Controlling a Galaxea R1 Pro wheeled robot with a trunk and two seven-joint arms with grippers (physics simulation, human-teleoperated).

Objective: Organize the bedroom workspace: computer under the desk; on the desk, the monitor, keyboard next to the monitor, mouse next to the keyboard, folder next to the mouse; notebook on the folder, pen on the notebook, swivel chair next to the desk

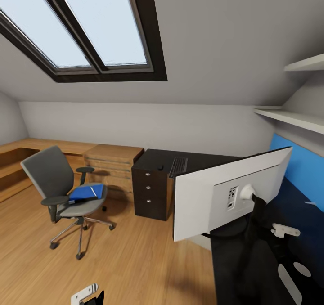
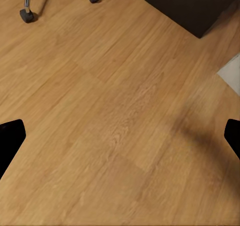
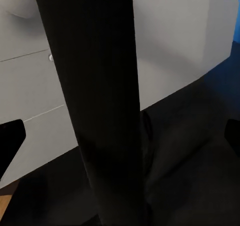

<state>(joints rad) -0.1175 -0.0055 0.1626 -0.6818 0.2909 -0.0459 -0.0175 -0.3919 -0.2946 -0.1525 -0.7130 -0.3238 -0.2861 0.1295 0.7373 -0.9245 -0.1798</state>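
The monitor (image 1: 234,192) is standing on the near right part of the black surface (image 1: 211,157), its pale back facing the camera. The right hand (image 3: 120,136) is straddling the monitor's dark stand post (image 3: 95,111), fingertips spread wide and released. The keyboard (image 1: 178,166) and mouse (image 1: 160,167) are lying farther back. The folder (image 1: 85,192) is resting on the swivel chair (image 1: 58,183), left. The left hand (image 2: 120,136) is hanging released over the floor (image 2: 120,111).

We note the table (image 1: 155,157) as landmark: keyboard (image 1: 178,166) and mouse (image 1: 160,167) on it, monitor (image 1: 225,192) nearer us at its right, swivel chair (image 1: 58,186) left, folder (image 1: 85,192) on seat.
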